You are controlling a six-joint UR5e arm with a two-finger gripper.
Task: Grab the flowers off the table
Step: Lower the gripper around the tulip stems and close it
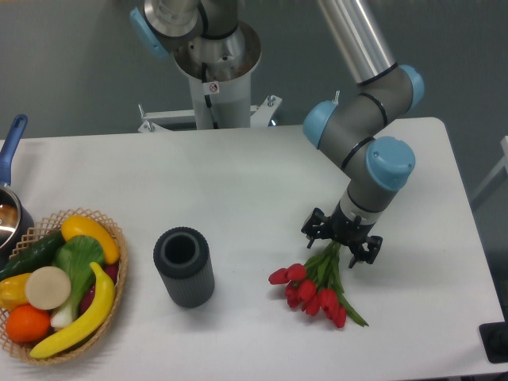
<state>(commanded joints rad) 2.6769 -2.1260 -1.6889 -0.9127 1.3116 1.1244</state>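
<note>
Left of the dark cylinder [184,267]: wicker basket [111,238] of produce, pot [12,214] behind it. Right of the cylinder: the flowers [313,292] lying on the table [238,175], red heads toward the cylinder. Gripper [341,244] directly over their stems, open, not gripping them.

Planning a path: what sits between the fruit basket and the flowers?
A dark upright cylinder stands between basket and flowers, per the fixed camera.
</note>
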